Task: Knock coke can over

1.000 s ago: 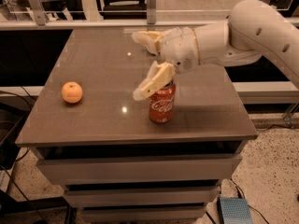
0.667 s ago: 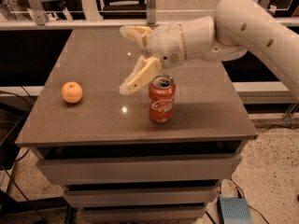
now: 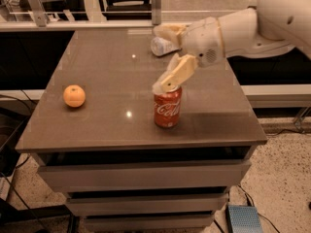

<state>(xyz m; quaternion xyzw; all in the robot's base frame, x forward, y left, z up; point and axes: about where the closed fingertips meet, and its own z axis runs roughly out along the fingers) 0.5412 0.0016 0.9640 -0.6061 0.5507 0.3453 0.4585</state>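
With the hand (image 3: 159, 58) spread wide and its lower finger at the top rim of the upright coke can (image 3: 167, 108) on the counter (image 3: 107, 72), the toppling step was still to come, calling for a firm sideways shove.

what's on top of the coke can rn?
The gripper, open, hangs over the coke can. The lower of its fingers covers the can's top with its tip, so lid and tab are hidden. Contact cannot be told. The can stands upright on the table.
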